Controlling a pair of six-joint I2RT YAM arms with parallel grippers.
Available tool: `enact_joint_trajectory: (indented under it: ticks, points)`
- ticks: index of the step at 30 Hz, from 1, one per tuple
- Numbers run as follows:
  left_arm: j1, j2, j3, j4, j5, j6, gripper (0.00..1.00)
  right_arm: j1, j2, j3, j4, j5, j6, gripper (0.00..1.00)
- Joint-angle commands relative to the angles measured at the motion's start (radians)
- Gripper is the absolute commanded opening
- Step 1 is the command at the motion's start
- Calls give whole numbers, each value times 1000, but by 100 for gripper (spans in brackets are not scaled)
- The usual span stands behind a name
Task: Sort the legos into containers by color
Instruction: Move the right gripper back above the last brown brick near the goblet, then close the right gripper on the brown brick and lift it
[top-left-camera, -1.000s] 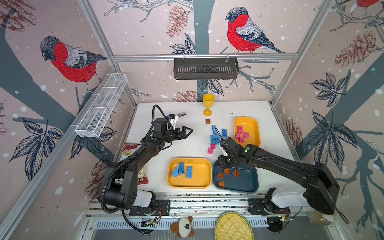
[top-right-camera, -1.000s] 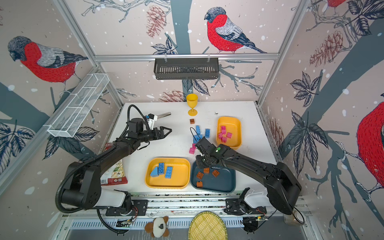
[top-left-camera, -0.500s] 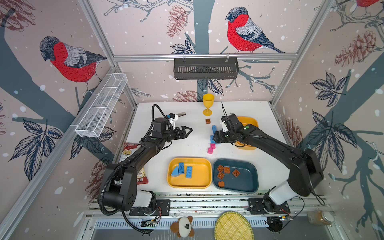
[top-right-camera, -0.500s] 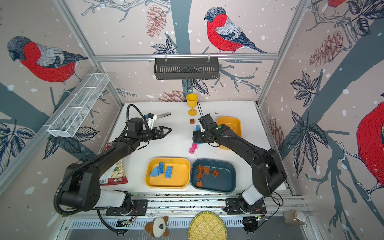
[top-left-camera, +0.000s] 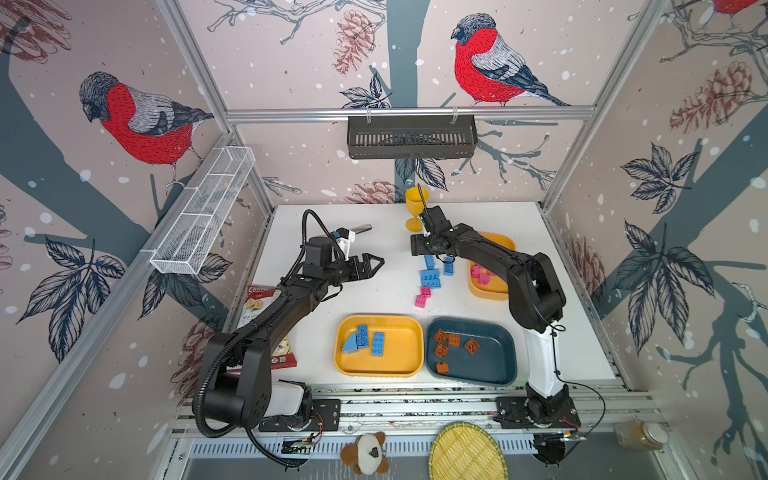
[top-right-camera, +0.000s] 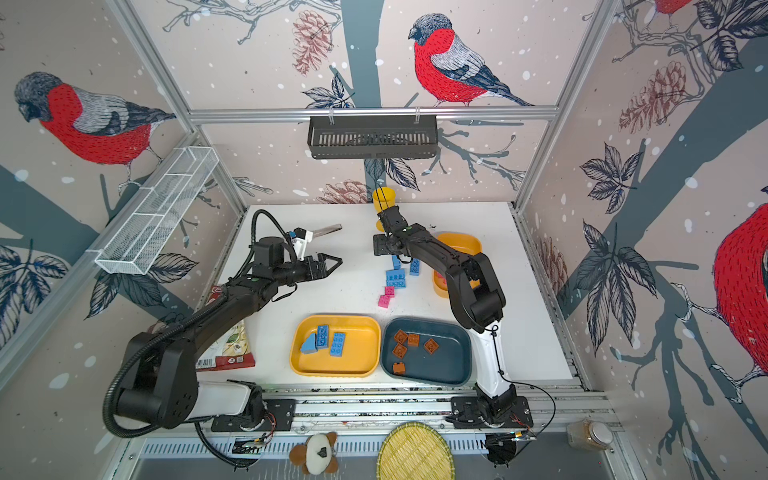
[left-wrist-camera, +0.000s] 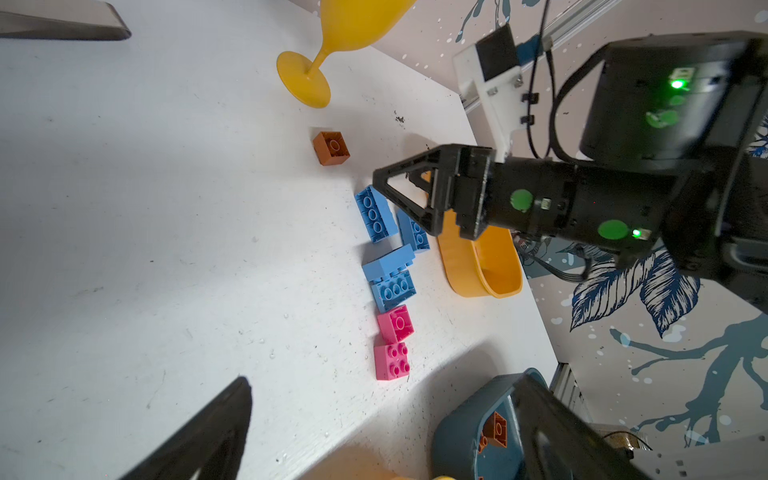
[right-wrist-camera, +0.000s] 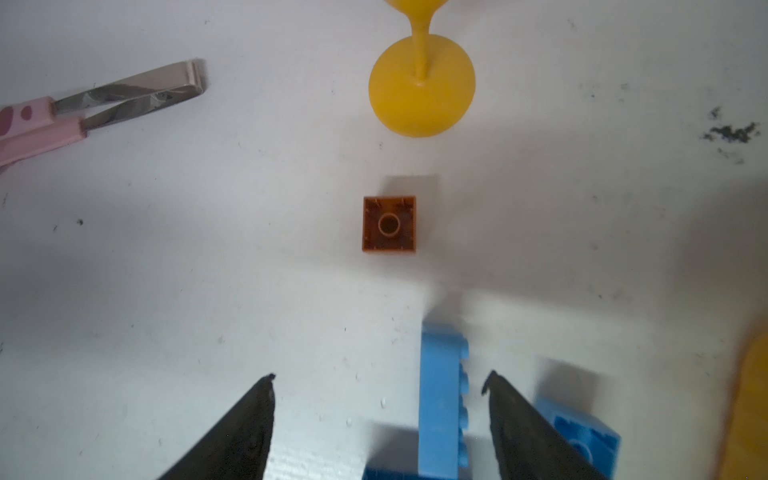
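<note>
While the right fingers (right-wrist-camera: 245, 432) gape, a brown brick (right-wrist-camera: 389, 224) lies ahead.

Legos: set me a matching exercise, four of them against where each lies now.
Things:
1 blue wedge
2 upturned brown brick
3 brown group
4 pink pair

Places:
A dark teal tray
B table, near the foot of the goblet
C large yellow tray
D table, beside the loose blue bricks

Pairs: 1-C; 2-B; 3-A; 4-D

small yellow tray (top-left-camera: 489, 294) arm-hidden (partly), goblet (right-wrist-camera: 422, 95) bowl cropped
</note>
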Motion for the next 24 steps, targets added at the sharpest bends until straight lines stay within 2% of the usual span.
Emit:
enact_joint_trajectory:
  ticks: [1, 15, 24]
  points:
    - [1, -11, 4, -12, -5, 5, 97, 0, 68, 69, 28, 64, -26, 79]
    - [0, -23, 18, -45, -18, 17, 97, -7, 287, 255, 37, 116, -23, 67]
    - [1, -14, 18, -28, -8, 4, 97, -8, 316, 265, 66, 117, -20, 48]
